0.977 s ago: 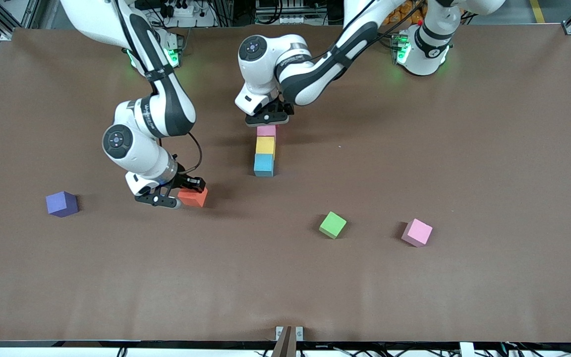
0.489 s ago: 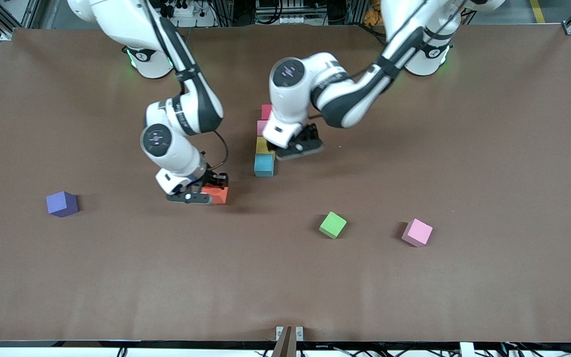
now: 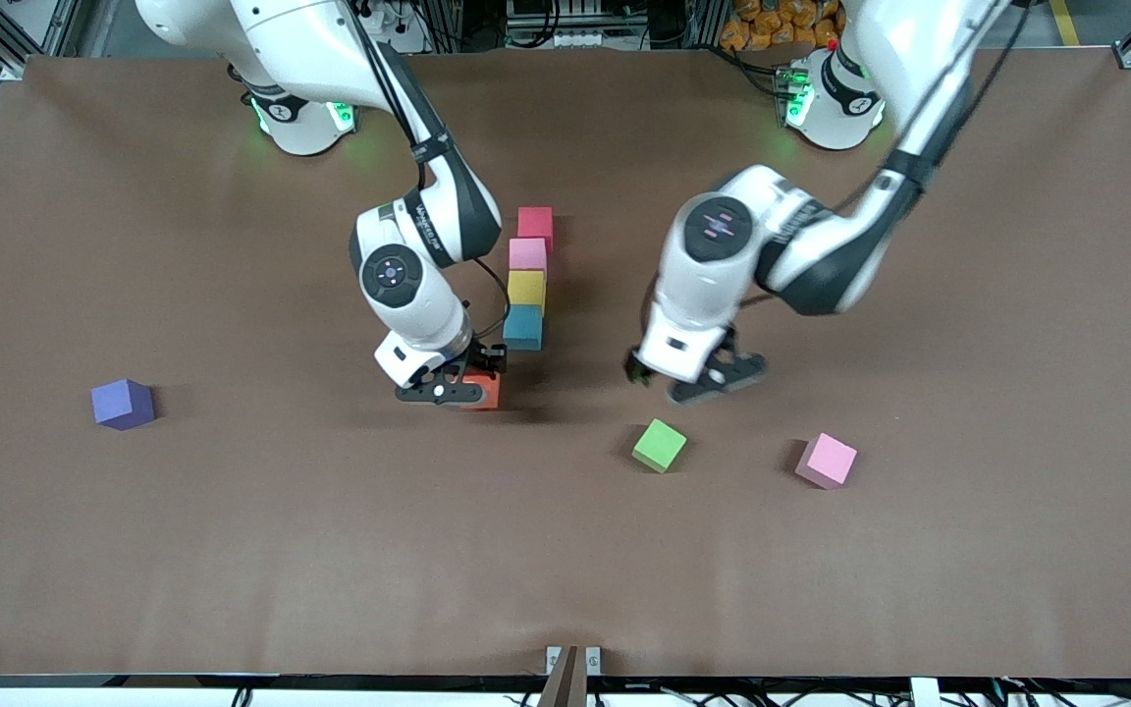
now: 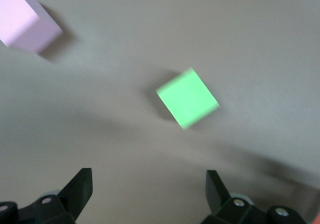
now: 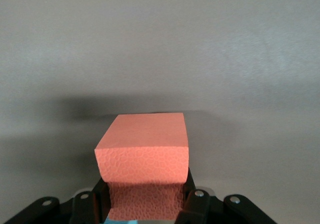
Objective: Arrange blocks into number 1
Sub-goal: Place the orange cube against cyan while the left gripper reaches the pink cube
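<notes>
while the orange block (image 3: 483, 391) is clamped by the right gripper (image 3: 455, 384) beside the sky-blue block (image 3: 523, 327), placement below it is needed, and the left gripper (image 3: 698, 378) hangs open above the table (image 3: 968, 550).

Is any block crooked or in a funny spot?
Nothing is broken. The green cube and a loose pink block sit turned askew, away from the straight column. The purple cube sits alone.
</notes>
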